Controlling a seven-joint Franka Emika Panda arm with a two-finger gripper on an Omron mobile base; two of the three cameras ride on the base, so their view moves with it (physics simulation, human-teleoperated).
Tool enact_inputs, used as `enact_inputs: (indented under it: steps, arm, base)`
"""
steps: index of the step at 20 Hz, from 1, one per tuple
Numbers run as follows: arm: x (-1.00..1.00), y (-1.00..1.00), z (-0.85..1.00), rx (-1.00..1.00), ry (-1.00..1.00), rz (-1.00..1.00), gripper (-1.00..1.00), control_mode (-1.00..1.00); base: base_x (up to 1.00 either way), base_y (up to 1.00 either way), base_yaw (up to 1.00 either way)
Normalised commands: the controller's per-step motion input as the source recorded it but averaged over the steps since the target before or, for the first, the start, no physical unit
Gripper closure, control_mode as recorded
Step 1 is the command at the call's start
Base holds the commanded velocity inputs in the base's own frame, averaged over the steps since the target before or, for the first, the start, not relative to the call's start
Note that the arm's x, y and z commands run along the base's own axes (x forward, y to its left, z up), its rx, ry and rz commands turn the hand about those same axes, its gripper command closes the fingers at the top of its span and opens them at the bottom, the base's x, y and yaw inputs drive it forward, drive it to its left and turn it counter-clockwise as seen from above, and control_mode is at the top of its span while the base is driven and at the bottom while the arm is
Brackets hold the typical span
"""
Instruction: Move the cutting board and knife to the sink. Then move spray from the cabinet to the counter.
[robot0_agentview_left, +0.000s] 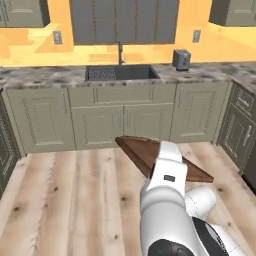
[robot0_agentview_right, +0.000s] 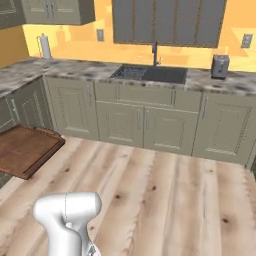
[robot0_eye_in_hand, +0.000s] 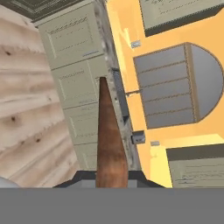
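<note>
Pincer (robot0_eye_in_hand: 111, 177) clamped on cutting board (robot0_agentview_left: 142, 150), high above open floor (robot0_agentview_left: 75, 200)

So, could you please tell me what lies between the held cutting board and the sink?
In the left base view, the lower cabinet fronts separate the cutting board from the sink.

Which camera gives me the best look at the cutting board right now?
The right base view: the cutting board shows its broad top face and raised rim at the left edge, though partly cut off. The left base view has the cutting board partly hidden behind the arm. The hand view sees it edge-on, a narrow brown strip.
</note>
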Motion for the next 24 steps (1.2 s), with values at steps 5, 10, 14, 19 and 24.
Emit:
enact_inputs:
  steps: [5,10,14,19,24]
  arm:
    - [0.00,0.00,0.00,0.00,0.00,0.00,1.00,1.00]
    - [0.00,0.00,0.00,0.00,0.00,0.00,1.00,1.00]
    - [0.00,0.00,0.00,0.00,0.00,0.00,1.00,1.00]
    - [0.00,0.00,0.00,0.00,0.00,0.00,1.00,1.00]
    - [0.00,0.00,0.00,0.00,0.00,0.00,1.00,1.00]
  base:
    - [0.92,-0.22,0.09]
    - [0.94,-0.07,0.11]
    - [0.94,0.00,0.07]
    - [0.91,-0.04,0.01]
    - [0.82,-0.15,0.00]
